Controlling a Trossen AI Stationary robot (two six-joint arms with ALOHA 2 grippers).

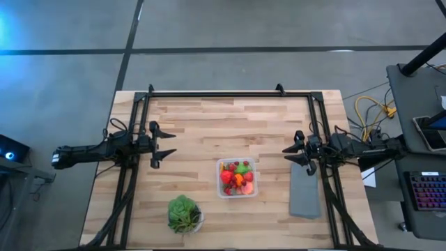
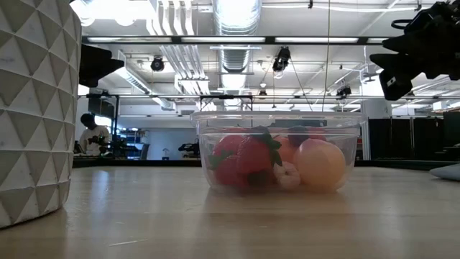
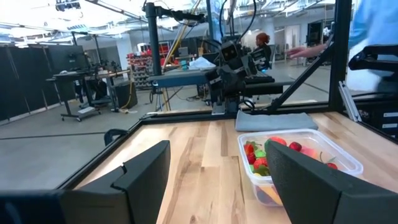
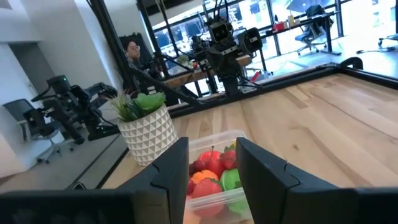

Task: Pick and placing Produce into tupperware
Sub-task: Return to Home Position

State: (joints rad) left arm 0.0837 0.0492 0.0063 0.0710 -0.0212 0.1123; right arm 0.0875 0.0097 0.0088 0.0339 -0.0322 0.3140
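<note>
Tupperware [image 1: 237,160]: mid-worktop [image 1: 209,118], between both grippers, produce [image 1: 237,180] piled inside.
Left gripper [image 1: 171,142]: empty, fingers wide, at the worktop's left side.
Right gripper [image 1: 287,155]: empty, narrower gap (the nearer one); Tupperware lies diagonally inward, toward the plant [image 1: 185,213].

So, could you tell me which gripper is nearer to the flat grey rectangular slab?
Right. The right gripper hangs open beside one short end of the flat grey slab; the left gripper sits open across the wooden table, much farther off.

Robotics lab: ceiling ducts [image 2: 235,43], workbenches [image 3: 90,76]
</note>
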